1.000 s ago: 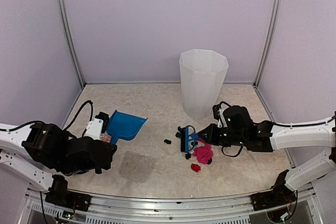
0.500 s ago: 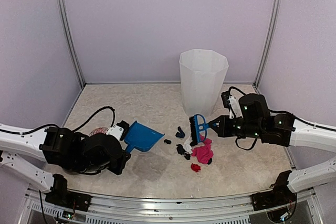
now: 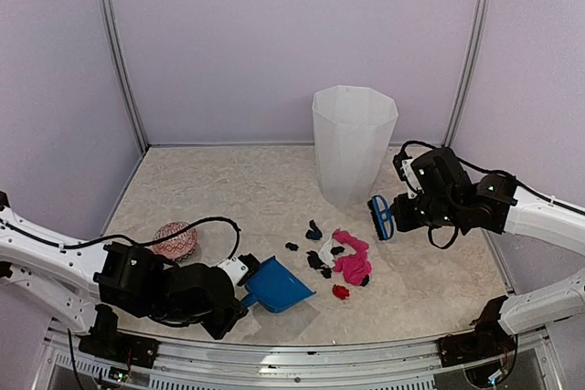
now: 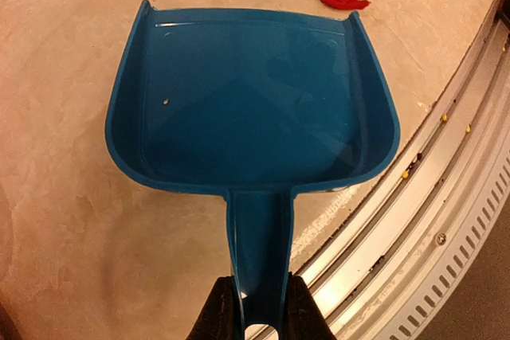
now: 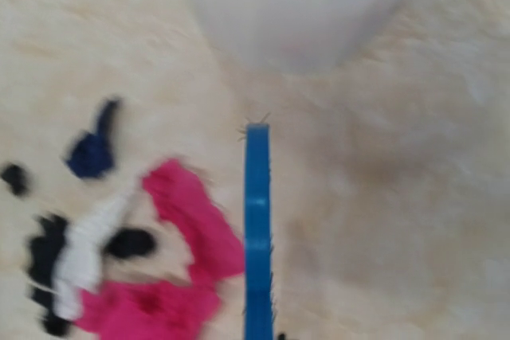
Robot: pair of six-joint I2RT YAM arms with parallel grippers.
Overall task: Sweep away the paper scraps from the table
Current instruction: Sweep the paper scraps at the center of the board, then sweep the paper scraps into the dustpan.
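Left gripper (image 4: 256, 318) pinches the dustpan (image 4: 251, 101), mouth toward the paper scraps (image 3: 350, 264); right gripper (image 3: 405, 216) clamps the brush (image 3: 380, 216) beyond them, seemingly to sweep.

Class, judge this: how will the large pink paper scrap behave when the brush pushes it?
The pink scrap looks thin and crumpled, so probably light and floppy, bunching up rather than sliding stiffly. Being irregular, it seems unlikely to roll. It may drag the black scraps beside it along.
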